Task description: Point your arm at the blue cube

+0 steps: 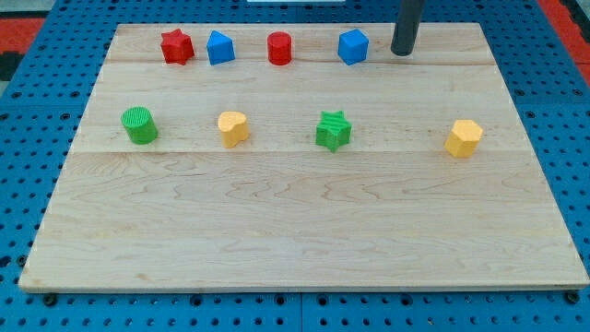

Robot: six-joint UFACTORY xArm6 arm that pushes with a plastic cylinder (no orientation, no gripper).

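Observation:
Two blue blocks sit in the row near the view's top. One blue block (pixel 352 46) is cube-like and lies right of the red cylinder (pixel 279 48). The other blue block (pixel 220 48) lies between the red star (pixel 176 46) and the red cylinder. My tip (pixel 402 53) rests on the board at the view's top right, a short gap to the right of the cube-like blue block, not touching it.
A green cylinder (pixel 140 125), a yellow heart-like block (pixel 233 128), a green star (pixel 334 130) and a yellow hexagonal block (pixel 464 138) form a middle row. The wooden board (pixel 295 240) lies on a blue perforated table.

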